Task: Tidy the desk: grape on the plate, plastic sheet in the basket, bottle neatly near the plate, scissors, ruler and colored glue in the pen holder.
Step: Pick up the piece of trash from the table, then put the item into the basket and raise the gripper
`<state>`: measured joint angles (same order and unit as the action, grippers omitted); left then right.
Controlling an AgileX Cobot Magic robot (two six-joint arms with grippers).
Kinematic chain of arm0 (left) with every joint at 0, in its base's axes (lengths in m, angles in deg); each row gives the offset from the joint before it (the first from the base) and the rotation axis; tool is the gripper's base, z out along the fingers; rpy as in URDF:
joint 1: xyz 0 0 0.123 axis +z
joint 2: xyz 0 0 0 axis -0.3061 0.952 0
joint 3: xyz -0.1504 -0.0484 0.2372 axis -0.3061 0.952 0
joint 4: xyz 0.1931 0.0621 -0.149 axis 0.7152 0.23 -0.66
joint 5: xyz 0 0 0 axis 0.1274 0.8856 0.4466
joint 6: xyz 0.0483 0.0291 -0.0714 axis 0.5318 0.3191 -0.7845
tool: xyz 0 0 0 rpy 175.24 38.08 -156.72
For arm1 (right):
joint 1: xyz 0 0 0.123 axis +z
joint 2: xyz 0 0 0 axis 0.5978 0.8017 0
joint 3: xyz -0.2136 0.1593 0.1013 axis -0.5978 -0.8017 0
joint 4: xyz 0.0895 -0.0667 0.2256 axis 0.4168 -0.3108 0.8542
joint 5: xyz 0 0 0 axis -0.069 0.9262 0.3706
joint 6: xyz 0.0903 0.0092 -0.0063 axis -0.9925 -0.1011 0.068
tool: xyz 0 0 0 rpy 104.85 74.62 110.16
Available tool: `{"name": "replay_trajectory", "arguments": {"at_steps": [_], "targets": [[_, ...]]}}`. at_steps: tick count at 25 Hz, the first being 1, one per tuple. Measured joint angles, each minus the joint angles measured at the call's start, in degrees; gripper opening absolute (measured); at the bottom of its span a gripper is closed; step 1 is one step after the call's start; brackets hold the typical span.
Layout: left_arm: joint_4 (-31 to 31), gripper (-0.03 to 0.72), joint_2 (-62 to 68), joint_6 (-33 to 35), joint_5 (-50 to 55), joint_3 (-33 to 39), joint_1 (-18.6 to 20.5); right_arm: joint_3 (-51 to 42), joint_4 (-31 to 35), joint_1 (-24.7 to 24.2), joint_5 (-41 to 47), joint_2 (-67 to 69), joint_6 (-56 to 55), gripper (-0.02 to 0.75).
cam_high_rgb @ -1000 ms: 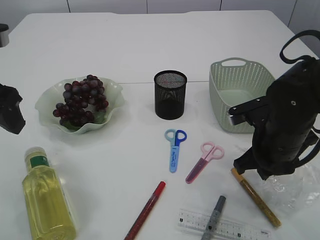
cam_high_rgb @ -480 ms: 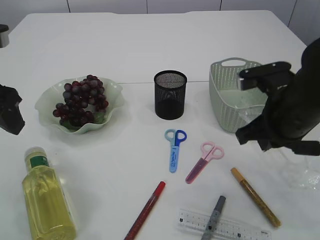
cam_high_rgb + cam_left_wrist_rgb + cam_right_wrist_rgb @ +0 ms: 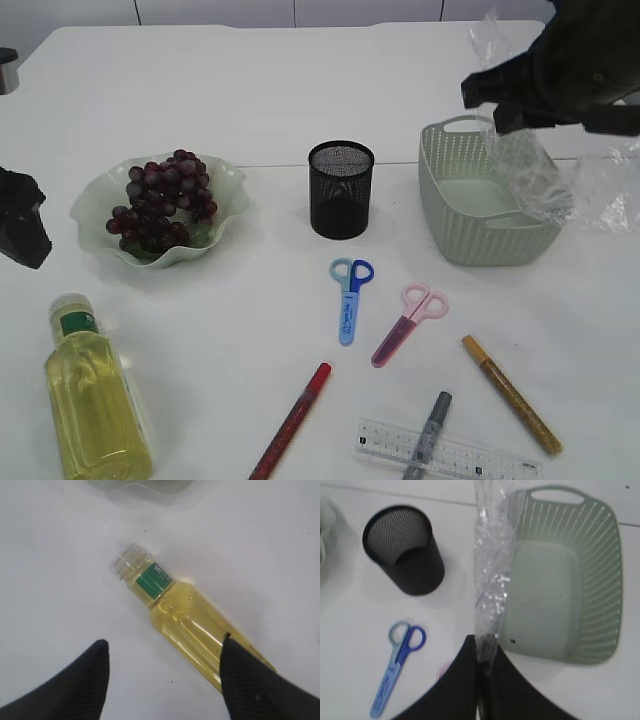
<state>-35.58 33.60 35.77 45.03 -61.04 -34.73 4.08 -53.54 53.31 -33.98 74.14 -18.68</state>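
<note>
While the crinkled clear plastic sheet (image 3: 490, 565) is pinched in the closed right end effector (image 3: 485, 652), it is seen trailing over the near-left rim of the pale green woven plastic basket (image 3: 600, 580), long axis running away from the fingertips toward the basket's far edge. The basket floor lies just to the right of the sheet in the wrist view, so a short shift that way is judged enough before release. The right arm is plainly nearer. The left end effector (image 3: 162, 672) is held wide, empty, above the lying yellow-liquid plastic bottle (image 3: 185, 620). Compared with a second ago, the sheet is lifted off the white table (image 3: 250, 90) at front right and carried up to the basket; everything else is unchanged.
</note>
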Motion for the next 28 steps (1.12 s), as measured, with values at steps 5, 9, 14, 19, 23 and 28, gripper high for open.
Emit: {"name": "replay_trajectory", "arguments": {"at_steps": [5,9,14,19,23,28], "targets": [[-0.90,0.506,0.00,0.00,-0.19,0.00,0.00,5.17,5.21,-4.38,-6.40,5.79,0.00,-0.015],[-0.90,0.506,0.00,0.00,-0.62,0.00,0.00,9.36,5.93,-4.86,-11.64,11.01,0.00,-0.015],[-0.90,0.506,0.00,0.00,-0.60,0.00,0.00,14.50,6.04,-4.86,-18.43,17.60,0.00,-0.015],[-0.90,0.506,0.00,0.00,-0.60,0.00,0.00,17.05,6.38,-4.86,-25.65,24.34,0.00,-0.015],[-0.90,0.506,0.00,0.00,-0.60,0.00,0.00,17.10,6.48,-4.86,-27.91,28.76,0.00,-0.015],[-0.90,0.506,0.00,0.00,-0.41,0.00,0.00,17.10,6.48,-5.22,-28.04,30.94,0.00,-0.015]]}}
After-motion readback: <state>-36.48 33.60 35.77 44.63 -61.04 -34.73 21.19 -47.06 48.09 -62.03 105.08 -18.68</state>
